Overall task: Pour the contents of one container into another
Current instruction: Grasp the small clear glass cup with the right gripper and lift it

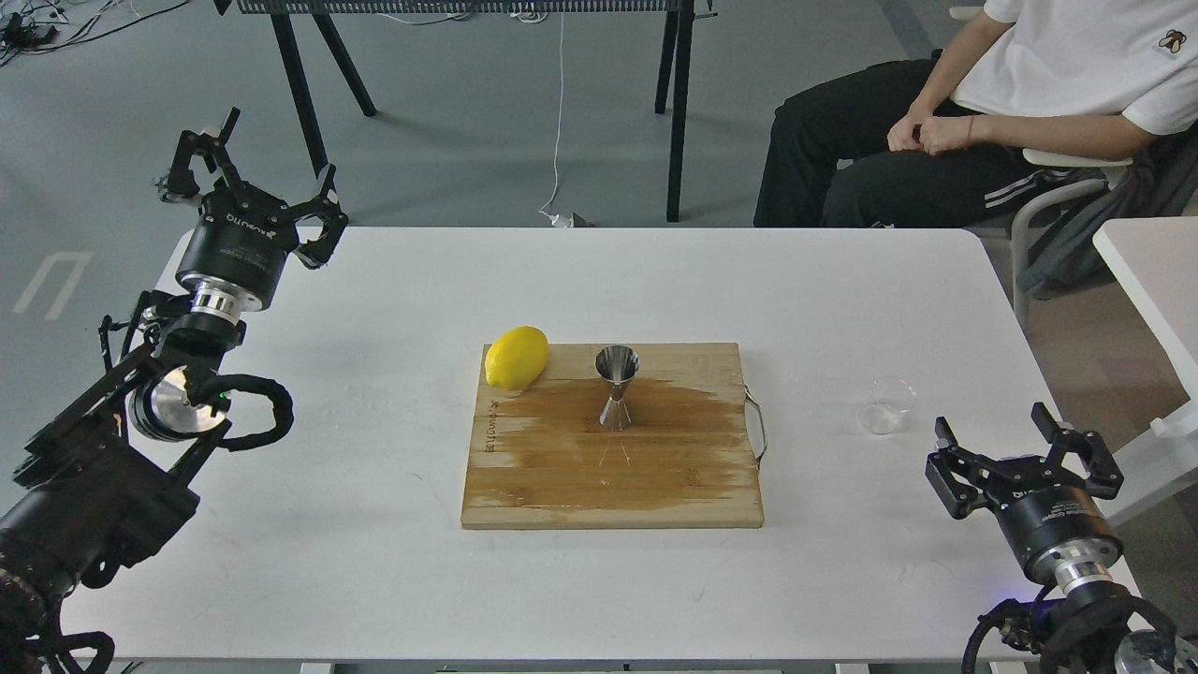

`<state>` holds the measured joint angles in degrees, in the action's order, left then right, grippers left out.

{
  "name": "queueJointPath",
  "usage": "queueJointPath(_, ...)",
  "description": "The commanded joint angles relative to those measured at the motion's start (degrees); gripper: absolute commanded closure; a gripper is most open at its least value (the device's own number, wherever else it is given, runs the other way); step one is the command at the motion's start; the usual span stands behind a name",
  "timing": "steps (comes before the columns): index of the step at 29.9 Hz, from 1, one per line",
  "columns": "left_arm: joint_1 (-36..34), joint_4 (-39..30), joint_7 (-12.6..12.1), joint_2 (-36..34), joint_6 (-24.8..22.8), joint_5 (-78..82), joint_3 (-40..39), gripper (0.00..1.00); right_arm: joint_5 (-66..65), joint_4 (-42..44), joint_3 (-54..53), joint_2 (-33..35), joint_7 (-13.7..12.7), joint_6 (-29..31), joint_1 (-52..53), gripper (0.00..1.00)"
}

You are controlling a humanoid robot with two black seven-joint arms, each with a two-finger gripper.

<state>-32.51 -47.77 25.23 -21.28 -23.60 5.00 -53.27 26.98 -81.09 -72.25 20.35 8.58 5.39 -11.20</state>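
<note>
The tiny clear glass cup (886, 404) stands upright on the white table, right of the board. The shiny steel jigger (617, 387) stands upright near the back middle of the wooden cutting board (613, 468). My right gripper (1025, 447) is open at the front right, a little nearer to me than the glass cup and apart from it, nothing between its fingers. My left gripper (251, 167) is open over the table's far left corner, far from both containers, and holds nothing.
A yellow lemon (516, 357) lies on the board's back left corner. The board carries a dark wet stain and a wire handle (757, 431) on its right side. A seated person (973, 112) is behind the table at the back right. Another table's edge (1156, 271) is at right.
</note>
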Motion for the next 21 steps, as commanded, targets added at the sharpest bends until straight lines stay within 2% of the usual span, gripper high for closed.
queueJointPath(1, -0.6, 0.0, 0.0, -0.2, 0.0, 0.0, 0.1, 0.00, 0.0, 0.2, 0.3, -1.5, -3.0, -8.3, 3.5, 0.00)
queueJointPath(3, -0.6, 0.0, 0.0, -0.2, 0.0, 0.0, 0.0, 0.00, 0.0, 1.4, 0.2, -1.6, -4.6, -10.1, 5.3, 0.00)
queueJointPath(9, -0.6, 0.0, 0.0, -0.3, -0.1, 0.1, 0.2, 0.00, 0.2, 6.7, 0.1, -4.3, -5.3, -18.5, 11.4, 0.00)
queueJointPath(12, -0.6, 0.0, 0.0, -0.3, 0.0, 0.1, 0.2, 0.00, 0.1, 10.0, 0.2, -5.2, -6.9, -18.6, 12.9, 0.00)
queueJointPath(18, -1.8, -0.1, 0.0, -0.7, 0.6, 0.1, 0.0, 0.00, -0.4, 21.1, 1.3, -8.7, -7.6, -18.6, 20.8, 0.00)
queueJointPath(21, -2.4, -0.1, 0.0, -0.9, 0.7, 0.1, 0.1, 0.00, -0.4, 23.1, 1.7, -9.7, -8.1, -18.5, 22.4, 0.01)
